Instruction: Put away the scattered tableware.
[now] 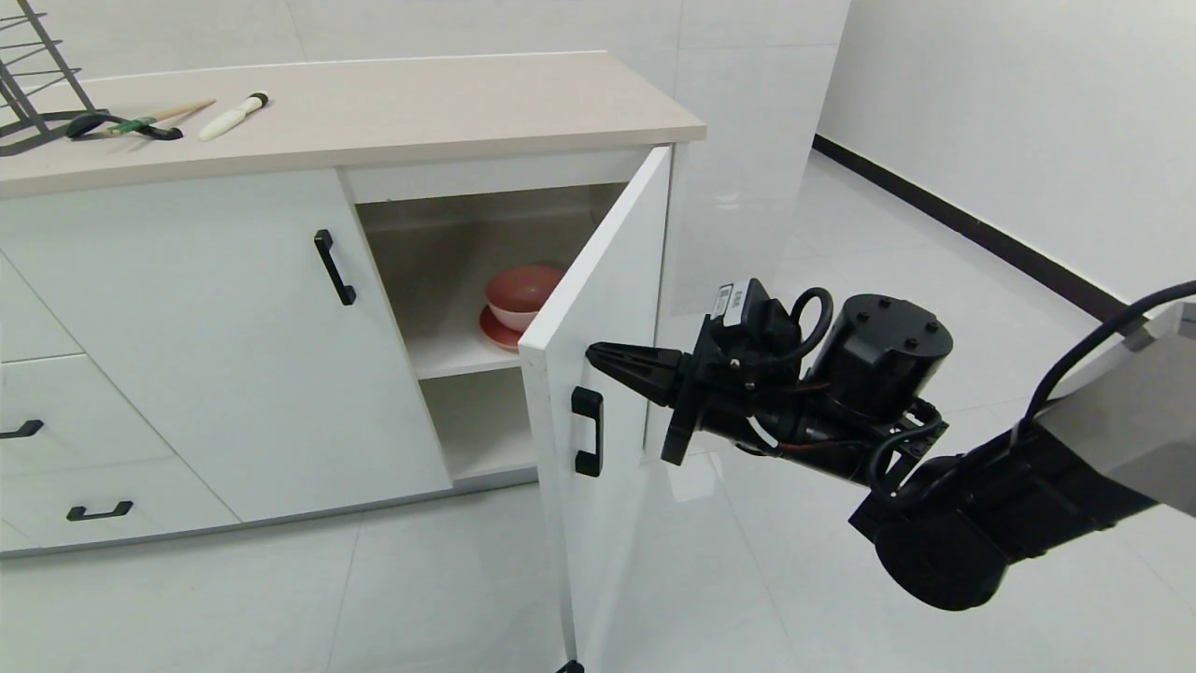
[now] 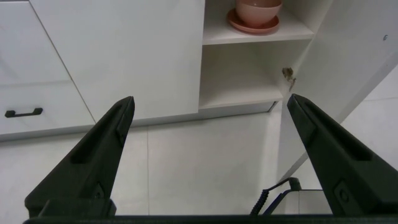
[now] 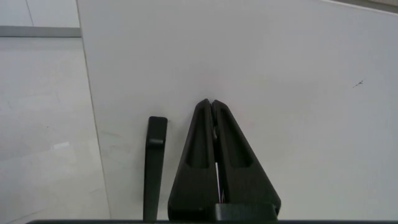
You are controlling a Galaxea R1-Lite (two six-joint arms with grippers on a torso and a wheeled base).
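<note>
A pink bowl (image 1: 521,290) sits on a pink plate (image 1: 495,334) on the middle shelf of the open cabinet; the left wrist view shows the same bowl (image 2: 258,11) and plate (image 2: 254,26). The white cabinet door (image 1: 607,299) stands swung outward. My right gripper (image 1: 598,354) is shut with nothing in it, its tip at the door's outer face just above the black handle (image 1: 587,432). In the right wrist view the shut gripper (image 3: 212,106) points at the door panel beside the handle (image 3: 155,162). My left gripper (image 2: 210,99) hangs open and empty above the floor, facing the cabinet.
On the countertop (image 1: 420,103) at the far left lie a white-handled utensil (image 1: 232,116), a black ladle (image 1: 121,126) and a wire rack (image 1: 33,84). The left cabinet door (image 1: 206,336) is closed, with drawers (image 1: 56,449) beside it. White tiled floor spreads to the right.
</note>
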